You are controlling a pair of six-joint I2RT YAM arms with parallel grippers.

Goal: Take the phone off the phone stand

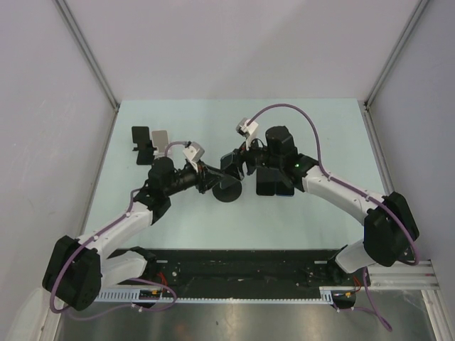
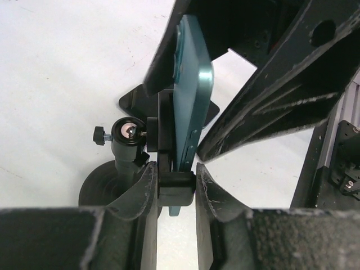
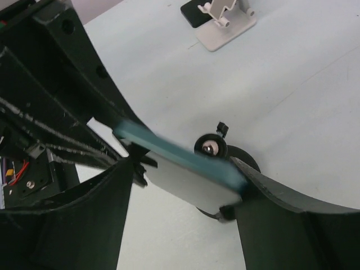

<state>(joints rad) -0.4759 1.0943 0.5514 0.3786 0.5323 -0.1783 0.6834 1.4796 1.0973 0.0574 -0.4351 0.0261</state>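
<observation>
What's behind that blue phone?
A black phone stand: cradle plate against the phone, then a ball joint on a post with a round base. The left gripper partly hides the base.

Table: you are looking at a pale green top [image 1: 213, 227], flat and plain.
Black stand: you will find it [image 1: 143, 144] at the far left of the table, upright.
White stand: it [image 1: 161, 139] sits just beside the black one, on its right; your right wrist view shows a flat base and two round-tipped prongs.
Walls: grey panels [image 1: 242, 50] close you in at the back and both sides.
Rail: a black strip [image 1: 234, 264] runs along your near edge.
</observation>
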